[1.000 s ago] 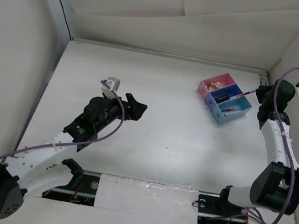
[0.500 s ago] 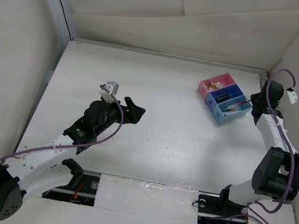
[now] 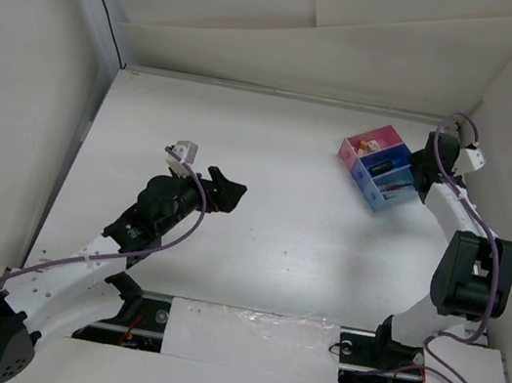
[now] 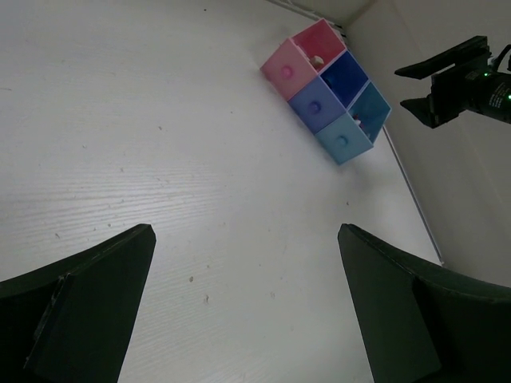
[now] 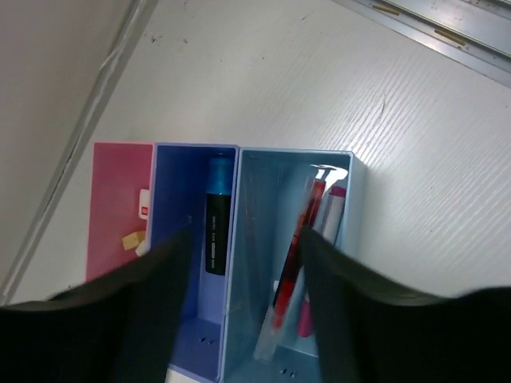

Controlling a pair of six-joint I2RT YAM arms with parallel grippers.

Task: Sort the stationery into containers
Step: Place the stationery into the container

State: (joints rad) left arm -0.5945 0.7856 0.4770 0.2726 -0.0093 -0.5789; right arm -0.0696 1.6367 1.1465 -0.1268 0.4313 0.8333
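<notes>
Three joined containers stand at the far right: pink tray (image 5: pixel 112 171), dark blue tray (image 5: pixel 172 199), light blue tray (image 5: pixel 267 183). A dark marker (image 5: pixel 215 231) with a blue end lies in the dark blue tray. In the light blue one a red pen (image 5: pixel 289 275) leans beside a pink pen (image 5: pixel 333 211). Small beige erasers (image 5: pixel 130 238) rest in the pink tray. My right gripper (image 5: pixel 246 239) hovers open just above the trays, with nothing between its fingers. My left gripper (image 4: pixel 246 231) is open over bare table at centre left (image 3: pixel 226 191), far from the containers (image 3: pixel 384 169).
White walls close in the table at the back and on both sides. The containers (image 4: pixel 327 88) sit close to the right wall, and the right arm (image 3: pixel 464 278) runs along it. A metal strip (image 5: pixel 431 32) crosses the table's far edge.
My right gripper swung left over the trays and opened, letting go of the red pen, which now lies in the light blue tray. The left arm barely shifted.
</notes>
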